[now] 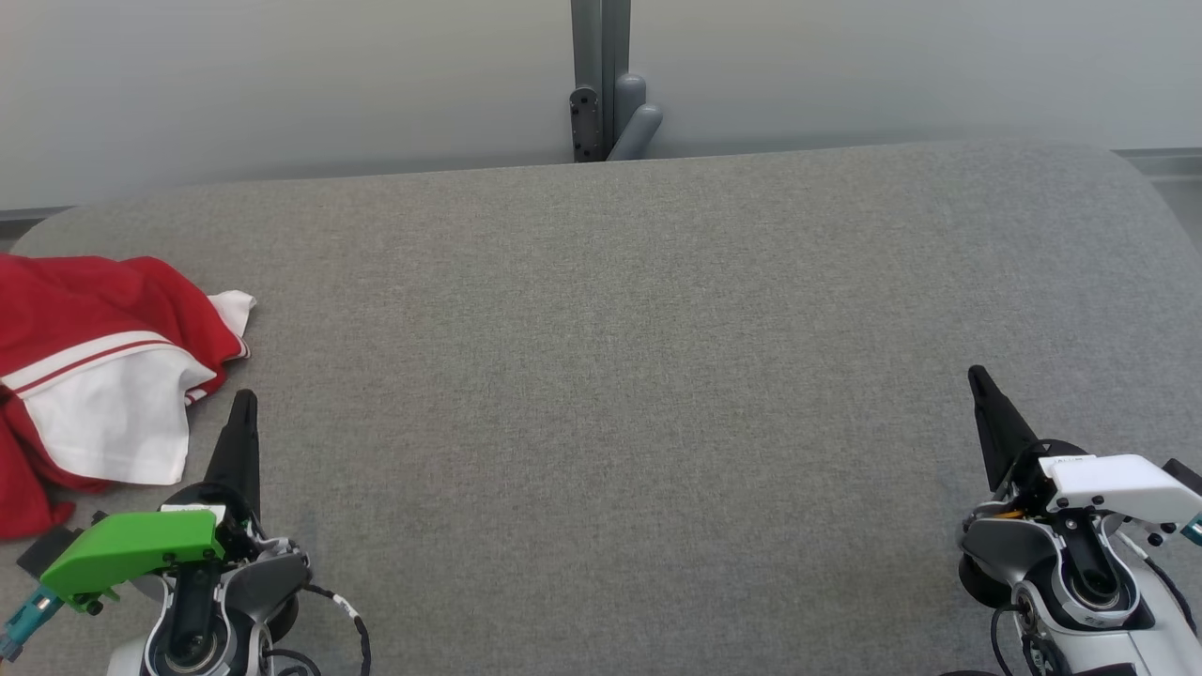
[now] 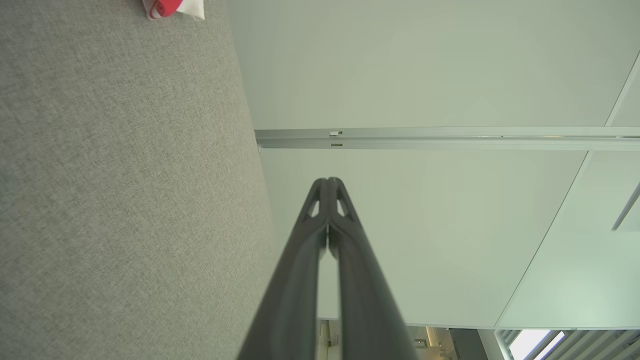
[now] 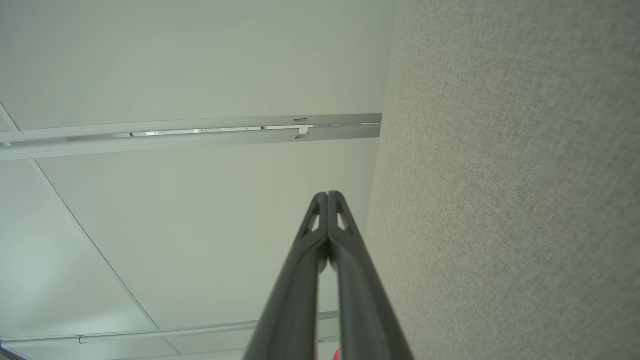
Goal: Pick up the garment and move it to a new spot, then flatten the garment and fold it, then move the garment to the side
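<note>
At the head view's left edge the red and white garment [image 1: 94, 394] lies crumpled on the grey fabric surface [image 1: 601, 376]; it is perhaps a shirt. Just right of it, at lower left, the left gripper [image 1: 245, 408] has its fingers pressed together, empty. At lower right, the right gripper [image 1: 979, 385] is likewise.

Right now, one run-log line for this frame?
phase: pre-pick | garment: crumpled, table left edge, untouched | left gripper: shut, empty, beside garment | right gripper: shut, empty, far right

Grey table [image 1: 639, 376] open across centre and right, crumpled red-and-white garment [image 1: 94, 376] blocking far left edge
</note>
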Tool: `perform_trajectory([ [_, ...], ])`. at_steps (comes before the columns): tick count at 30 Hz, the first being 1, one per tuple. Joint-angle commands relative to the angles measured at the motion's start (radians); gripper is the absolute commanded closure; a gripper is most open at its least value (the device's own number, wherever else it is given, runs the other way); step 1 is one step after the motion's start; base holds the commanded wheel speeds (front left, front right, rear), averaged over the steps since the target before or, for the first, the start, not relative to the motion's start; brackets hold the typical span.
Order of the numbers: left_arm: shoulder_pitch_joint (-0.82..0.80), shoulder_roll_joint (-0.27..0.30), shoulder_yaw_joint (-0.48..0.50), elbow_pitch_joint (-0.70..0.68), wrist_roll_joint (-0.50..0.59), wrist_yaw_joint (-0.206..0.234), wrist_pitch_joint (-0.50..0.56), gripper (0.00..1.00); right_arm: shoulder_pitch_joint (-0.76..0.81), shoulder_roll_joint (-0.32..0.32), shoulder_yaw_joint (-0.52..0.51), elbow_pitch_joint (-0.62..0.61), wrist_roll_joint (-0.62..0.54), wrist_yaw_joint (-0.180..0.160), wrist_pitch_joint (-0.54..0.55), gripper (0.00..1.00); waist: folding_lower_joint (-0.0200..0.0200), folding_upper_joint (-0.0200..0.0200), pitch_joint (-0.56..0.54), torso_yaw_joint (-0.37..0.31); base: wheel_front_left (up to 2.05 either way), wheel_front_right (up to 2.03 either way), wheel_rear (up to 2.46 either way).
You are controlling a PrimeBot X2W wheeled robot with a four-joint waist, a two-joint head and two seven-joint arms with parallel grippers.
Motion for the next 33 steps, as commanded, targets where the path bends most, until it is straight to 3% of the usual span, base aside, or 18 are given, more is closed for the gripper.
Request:
perform_trajectory([
  [1, -0.012, 0.006, 0.002, -0.002, 0.001, 0.002, 0.005, 1.00, 0.007, -0.005, 0.002, -0.003, 0.004, 0.000, -0.003, 1.00, 0.0000, 0.0000, 0.000, 0.000, 0.00, 0.00, 0.00],
  [22, -0.011, 0.006, 0.002, -0.002, 0.001, 0.002, 0.005, 1.00, 0.009, -0.023, 0.028, -0.007, 0.029, 0.000, -0.023, 1.00, 0.0000, 0.0000, 0.000, 0.000, 0.00, 0.00, 0.00],
  [23, 0.000, 0.000, 0.000, 0.000, 0.000, 0.000, 0.000, 0.00, 0.001, -0.018, 0.027, -0.004, 0.022, 0.000, -0.019, 0.00, 0.0000, 0.0000, 0.000, 0.000, 0.00, 0.00, 0.00],
  [33, 0.030, 0.000, -0.019, 0.032, 0.040, -0.007, -0.032, 0.00, 0.030, -0.008, 0.046, 0.005, -0.022, 0.000, -0.044, 0.00, 0.0000, 0.0018, 0.000, 0.000, 0.00, 0.00, 0.00],
])
